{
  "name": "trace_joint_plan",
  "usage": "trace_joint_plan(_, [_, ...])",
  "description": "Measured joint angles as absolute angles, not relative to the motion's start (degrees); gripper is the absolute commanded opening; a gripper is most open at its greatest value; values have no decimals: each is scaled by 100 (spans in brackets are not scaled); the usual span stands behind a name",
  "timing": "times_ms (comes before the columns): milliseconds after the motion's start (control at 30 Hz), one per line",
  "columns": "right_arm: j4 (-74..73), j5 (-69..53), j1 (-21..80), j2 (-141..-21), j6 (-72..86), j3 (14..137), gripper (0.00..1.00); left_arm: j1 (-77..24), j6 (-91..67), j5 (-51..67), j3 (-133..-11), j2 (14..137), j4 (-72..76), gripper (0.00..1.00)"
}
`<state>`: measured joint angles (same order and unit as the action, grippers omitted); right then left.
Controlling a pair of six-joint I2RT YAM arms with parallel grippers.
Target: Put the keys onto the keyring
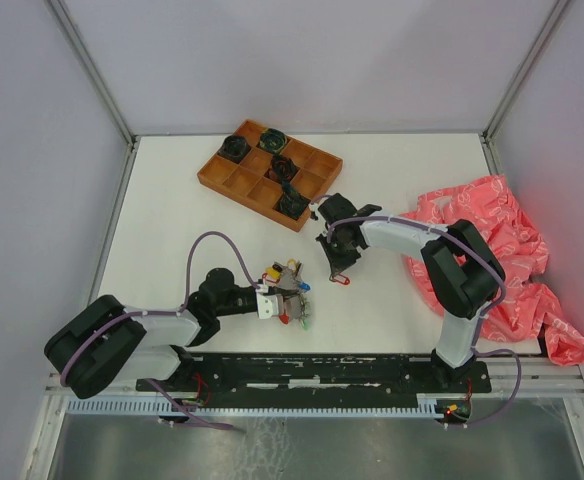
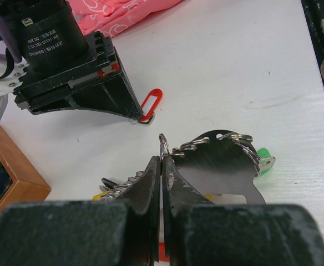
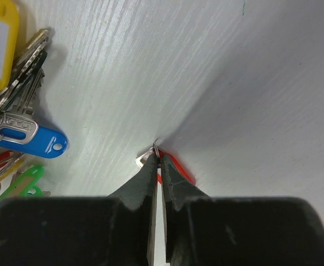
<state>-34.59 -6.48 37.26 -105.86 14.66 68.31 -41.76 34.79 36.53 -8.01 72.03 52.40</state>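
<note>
Both arms reach inward, right wrist angled down, left wrist nearly level, left tool [image 2: 161, 162] and right tool [image 3: 157, 162] pinched tight

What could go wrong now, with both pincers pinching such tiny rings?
1. The right pincer has the red-tagged key only by its thin ring, at the very fingertips. The key might slip out or swing once it is lifted.
2. The left pincer pinches a small metal ring just as narrowly. A tug could free it or drag the bunch of keys across the table.
</note>
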Motion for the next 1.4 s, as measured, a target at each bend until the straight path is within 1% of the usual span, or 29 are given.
trace_joint_plan(167, [-3479,-648,3726,-10586,1417,6836,1,-4176,3479,3653,-801,7203,5240,3])
trace_joint_plan(367, [-3323,-716,3728,-10433,1129,6709,1,-4176,3479,3653,-801,7203,5240,3])
trace_joint_plan(433, [-3164,-797,3726,-10171,939,6475,1,-4176,3479,3653,-801,7203,5240,3])
trace_joint_plan(633, [-2353,-1356,3728,-8884,86,5470,1,-4176,3476,3653,-801,7205,5247,3])
trace_joint_plan(700, [-1789,-1710,3728,-8287,-325,4932,1,-4176,3476,3656,-801,7225,5284,3])
trace_joint_plan(967, [-252,-2547,3833,-6967,-1509,3463,1,-4176,3472,3673,-781,7356,5509,3])
trace_joint_plan(1133, [362,-2867,4053,-6807,-2104,3114,1,-4176,3428,3771,-753,7387,5634,3])
trace_joint_plan(1400, [897,-2849,4812,-6788,-3094,2864,1,-4176,3406,3817,-753,7461,5712,3])
